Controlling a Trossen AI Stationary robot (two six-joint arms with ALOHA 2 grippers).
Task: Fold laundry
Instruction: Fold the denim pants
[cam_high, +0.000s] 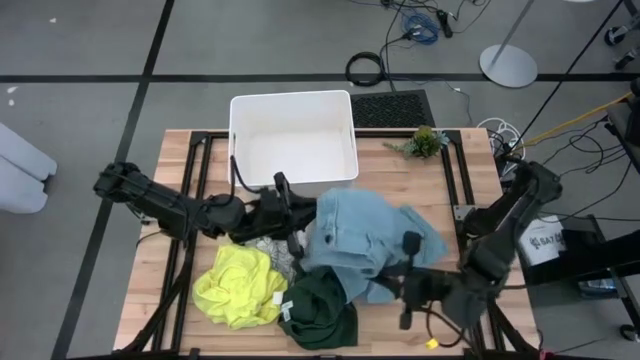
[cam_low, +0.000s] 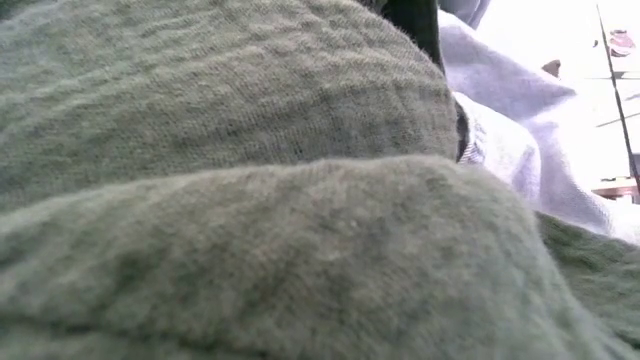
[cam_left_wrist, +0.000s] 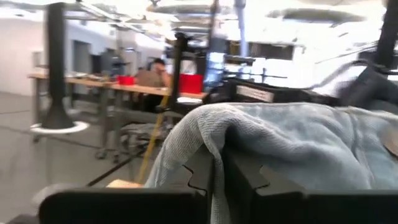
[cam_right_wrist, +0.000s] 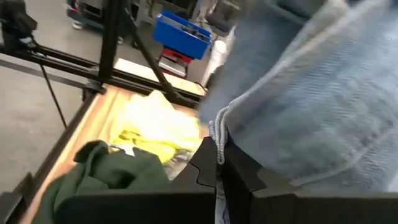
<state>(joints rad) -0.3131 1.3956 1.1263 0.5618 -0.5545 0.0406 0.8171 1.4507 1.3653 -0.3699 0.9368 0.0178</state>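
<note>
The laundry lies mid-table. A light blue garment (cam_high: 368, 238) is held up between both grippers. My left gripper (cam_high: 297, 228) is shut on its left side, my right gripper (cam_high: 410, 250) on its right side. Below it lie a bright yellow garment (cam_high: 240, 285), a dark green one (cam_high: 320, 312) and a white, grey-patterned one (cam_high: 268, 248), all resting on the table. The dark green cloth (cam_low: 250, 200) fills the low view, with light blue cloth (cam_low: 520, 110) behind it. My left gripper pinches a fold of the light blue garment (cam_left_wrist: 217, 155) between its two fingers (cam_left_wrist: 252, 186), coming about level from the table's left. The cloth drapes over and past the fingers. One layer or several, I cannot tell. My right gripper pinches the garment's stitched hem edge (cam_right_wrist: 217, 134) between its two fingers (cam_right_wrist: 245, 180), coming from the table's right. The cloth bulges slack above the fingers, and that end is lifted off the table.
A white plastic bin (cam_high: 293, 140) stands at the table's far middle, just behind the left gripper. A small green plant (cam_high: 425, 142) sits at the far right. Black frame rails (cam_high: 190, 180) run along both sides. Bare wood (cam_high: 170, 290) shows at the near left.
</note>
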